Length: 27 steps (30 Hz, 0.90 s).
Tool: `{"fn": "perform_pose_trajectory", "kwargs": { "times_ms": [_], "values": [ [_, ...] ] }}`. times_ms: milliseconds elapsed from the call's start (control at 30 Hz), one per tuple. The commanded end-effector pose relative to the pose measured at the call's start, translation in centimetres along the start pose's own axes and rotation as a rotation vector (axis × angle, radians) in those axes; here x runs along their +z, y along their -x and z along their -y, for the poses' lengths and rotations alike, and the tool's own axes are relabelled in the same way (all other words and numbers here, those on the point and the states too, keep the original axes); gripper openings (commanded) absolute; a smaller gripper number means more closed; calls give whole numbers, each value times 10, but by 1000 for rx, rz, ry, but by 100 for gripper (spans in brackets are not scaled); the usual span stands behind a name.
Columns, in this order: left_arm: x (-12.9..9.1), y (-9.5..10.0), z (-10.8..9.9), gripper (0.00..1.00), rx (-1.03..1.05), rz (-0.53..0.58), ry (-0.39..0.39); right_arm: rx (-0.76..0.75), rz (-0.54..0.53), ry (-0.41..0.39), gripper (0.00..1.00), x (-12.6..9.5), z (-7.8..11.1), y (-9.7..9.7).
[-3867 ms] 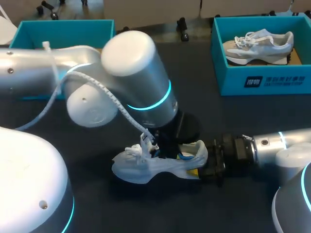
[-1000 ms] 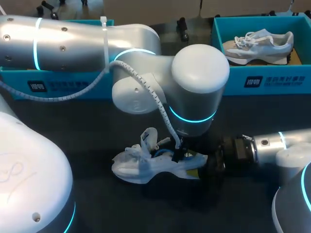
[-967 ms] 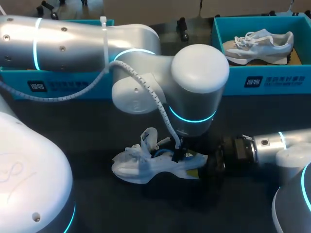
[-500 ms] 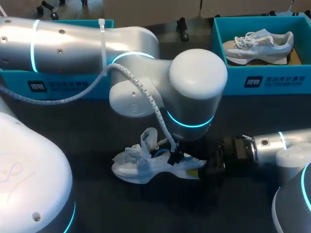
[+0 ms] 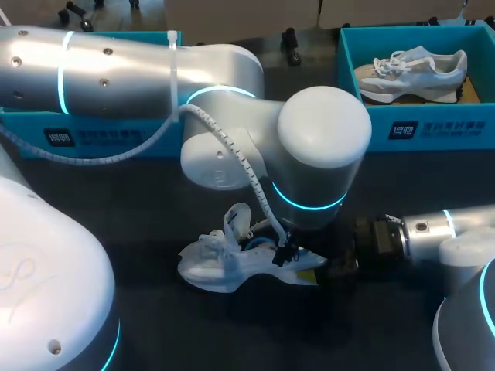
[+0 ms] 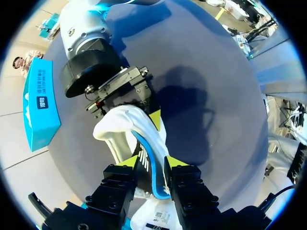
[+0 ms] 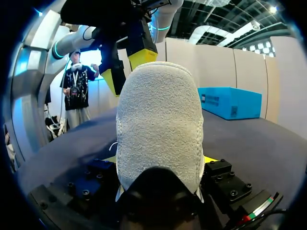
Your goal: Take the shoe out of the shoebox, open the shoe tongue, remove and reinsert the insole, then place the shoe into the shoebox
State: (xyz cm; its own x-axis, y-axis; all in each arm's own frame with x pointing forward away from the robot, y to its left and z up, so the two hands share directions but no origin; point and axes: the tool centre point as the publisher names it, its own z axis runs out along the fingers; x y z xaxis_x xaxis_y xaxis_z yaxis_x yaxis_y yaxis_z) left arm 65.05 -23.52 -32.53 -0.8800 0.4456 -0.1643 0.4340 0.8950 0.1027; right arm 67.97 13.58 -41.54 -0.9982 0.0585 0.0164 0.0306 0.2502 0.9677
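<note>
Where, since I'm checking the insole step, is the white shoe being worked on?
In the head view the white shoe lies on the table, lower middle, its heel gripped between the fingers of the right gripper, with the left gripper over its opening.

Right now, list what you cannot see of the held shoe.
Left wrist view: the left gripper blocks the toe of the shoe; whether it pinches the insole is unclear.
Head view: the left arm hides that gripper and the shoe's opening.
Right wrist view: the heel hides the shoe's inside.
</note>
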Motion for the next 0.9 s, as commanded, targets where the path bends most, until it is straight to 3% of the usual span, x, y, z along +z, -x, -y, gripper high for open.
{"fn": "perform_pose_trajectory", "kwargs": {
  "times_ms": [33, 433, 600, 900],
  "values": [
    [-1, 4, -5, 35, -16, -5, -19, 0, -1, -5, 0, 0, -1, 0],
    [1, 16, -20, 35, -46, -23, -23, 0, -1, -5, 0, 0, -1, 0],
    [1, 26, -30, 34, -90, -72, -68, 0, -1, -5, 0, 0, -1, 0],
    [8, 22, -36, 35, -73, -96, -66, 0, -1, -5, 0, 0, -1, 0]
  ]
}}
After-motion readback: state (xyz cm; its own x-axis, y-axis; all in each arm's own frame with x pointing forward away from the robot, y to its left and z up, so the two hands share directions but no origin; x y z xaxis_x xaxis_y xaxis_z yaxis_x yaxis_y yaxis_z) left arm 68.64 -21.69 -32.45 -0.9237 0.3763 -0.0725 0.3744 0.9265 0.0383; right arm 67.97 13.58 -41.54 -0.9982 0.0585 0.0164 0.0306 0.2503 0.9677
